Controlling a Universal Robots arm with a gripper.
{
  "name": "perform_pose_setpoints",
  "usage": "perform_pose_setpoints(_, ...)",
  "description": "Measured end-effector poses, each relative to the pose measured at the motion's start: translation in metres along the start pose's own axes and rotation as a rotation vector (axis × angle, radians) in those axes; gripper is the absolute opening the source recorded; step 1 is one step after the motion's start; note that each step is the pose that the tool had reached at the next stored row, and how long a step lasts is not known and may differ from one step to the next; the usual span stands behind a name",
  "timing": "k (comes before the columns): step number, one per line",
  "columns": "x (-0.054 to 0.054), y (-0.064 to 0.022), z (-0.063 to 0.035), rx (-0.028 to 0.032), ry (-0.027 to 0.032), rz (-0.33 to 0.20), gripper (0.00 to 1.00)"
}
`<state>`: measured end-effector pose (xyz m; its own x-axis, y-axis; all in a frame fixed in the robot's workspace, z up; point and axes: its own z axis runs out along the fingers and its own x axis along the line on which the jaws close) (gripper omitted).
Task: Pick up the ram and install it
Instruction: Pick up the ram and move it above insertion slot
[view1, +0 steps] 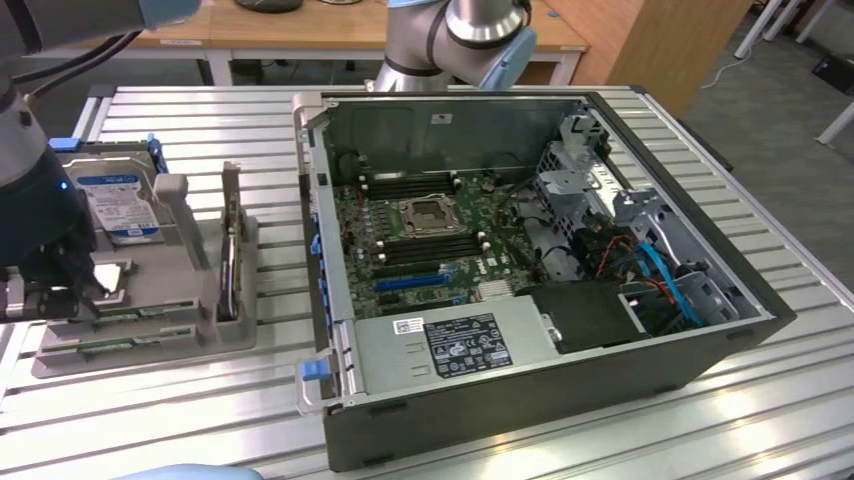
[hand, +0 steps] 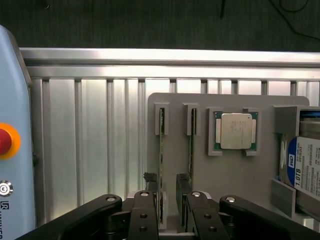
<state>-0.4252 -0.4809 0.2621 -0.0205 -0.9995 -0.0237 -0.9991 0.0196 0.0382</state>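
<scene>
The bench (view1: 774, 400) is a ribbed aluminium top of parallel slats. Two things sit directly on it: a grey holder (view1: 134, 352) toward the exterior view's left, and just beside it an open computer case (view1: 534, 400) lying on its side.

Exterior cam's up high, angled down over the whole slatted table (view1: 747, 420), PC case (view1: 534, 400) mid-frame. Wrist cam stares straight down past the gripper (hand: 170, 199), close on the grey holder (hand: 235, 175). Both share that holder and the hard drive (hand: 302, 167).
</scene>
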Motion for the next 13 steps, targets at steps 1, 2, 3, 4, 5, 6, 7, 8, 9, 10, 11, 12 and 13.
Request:
perform_pose_setpoints(1,0.000,-0.0001,0.0018,0.0002,0.0000,0.000,0.30)
perform_pose_setpoints(2,0.000,-0.0002,0.0036,0.0006,-0.0001,0.000,0.30)
perform_pose_setpoints(3,0.000,-0.0002,0.0054,0.0007,0.0000,0.000,0.30)
perform_pose_setpoints(4,0.000,-0.0003,0.0072,0.0008,0.0001,0.000,0.30)
perform_pose_setpoints(5,0.000,-0.0003,0.0090,0.0011,0.0000,0.000,0.30)
perform_pose_setpoints(6,0.000,-0.0004,0.0109,0.0012,0.0000,0.000,0.30)
perform_pose_setpoints(7,0.000,-0.0005,0.0128,0.0015,-0.0001,0.000,0.30)
perform_pose_setpoints(8,0.000,-0.0005,0.0145,0.0016,0.0000,0.000,0.30)
perform_pose_setpoints(9,0.000,-0.0006,0.0163,0.0018,0.0000,0.000,0.30)
perform_pose_setpoints(10,0.000,-0.0007,0.0182,0.0021,-0.0001,0.000,0.30)
perform_pose_setpoints(11,0.000,-0.0007,0.0199,0.0022,0.0000,0.000,0.30)
perform_pose_setpoints(12,0.001,-0.0008,0.0217,0.0025,0.0000,0.000,0.30)
perform_pose_setpoints(13,0.001,-0.0009,0.0236,0.0027,0.0000,0.000,0.30)
